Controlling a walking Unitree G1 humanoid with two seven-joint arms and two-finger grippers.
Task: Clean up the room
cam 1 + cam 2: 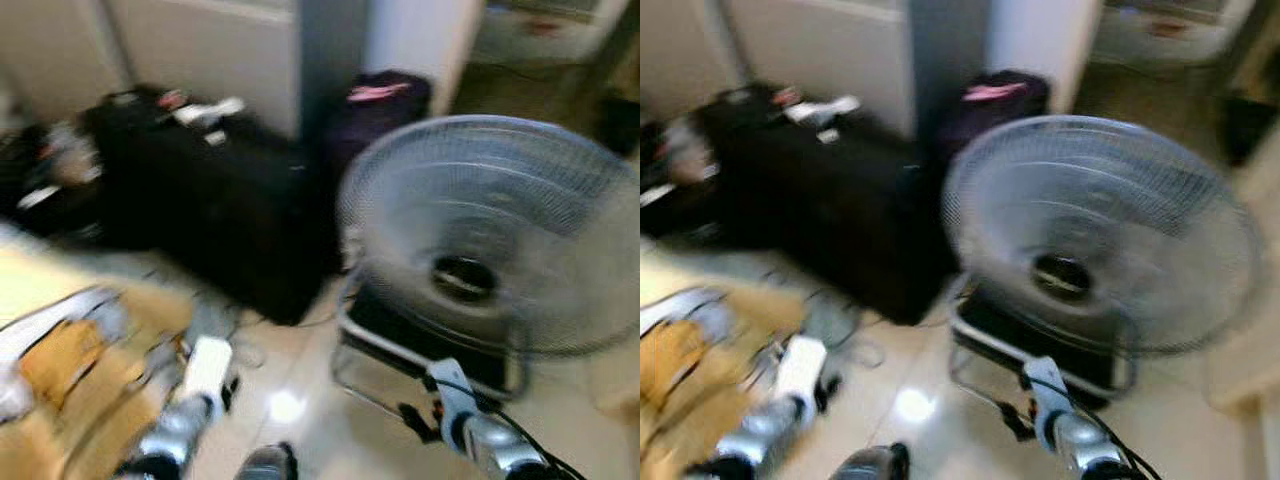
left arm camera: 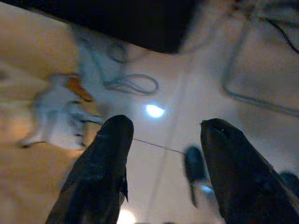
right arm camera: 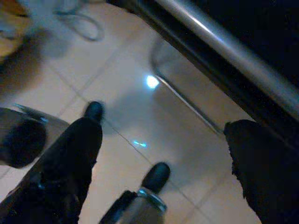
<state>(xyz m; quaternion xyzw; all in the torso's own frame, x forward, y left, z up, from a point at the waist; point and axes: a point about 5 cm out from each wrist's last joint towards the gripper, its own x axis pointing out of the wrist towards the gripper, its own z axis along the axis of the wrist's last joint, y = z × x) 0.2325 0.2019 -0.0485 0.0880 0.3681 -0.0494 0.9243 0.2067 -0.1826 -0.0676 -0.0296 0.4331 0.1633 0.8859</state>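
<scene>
A cluttered corner of the room lies ahead, blurred in both eye views. At the lower left is a spread of yellow and white, and what it is cannot be made out through the blur. Just beside it a pale looped cable (image 2: 131, 84) lies on the tiles, near something white with an orange part (too smeared to name). Behind the yellow and white spread stands a large black suitcase (image 1: 230, 210) with small white things on its top, and further left more dark bags (image 1: 40, 180) sit against the pale wall. A second dark bag with a pink patch (image 1: 380, 100) stands behind the suitcase, beside a grey upright panel.

To the right, a big round floor fan (image 1: 490, 230) with a wire grille rests on a tubular metal stand (image 1: 370, 350), tilted back a little, close to the suitcase's corner.

The left gripper (image 2: 163, 154) hangs above the tiles near the cable, its two black fingers (image 2: 103, 163) spread apart and grasping nothing. The right gripper (image 3: 163, 154) hovers low over the floor just beside the fan's metal stand, its fingers (image 3: 70, 168) likewise parted and empty. A bright spot of light glints on the glossy tiles between the two arms.
</scene>
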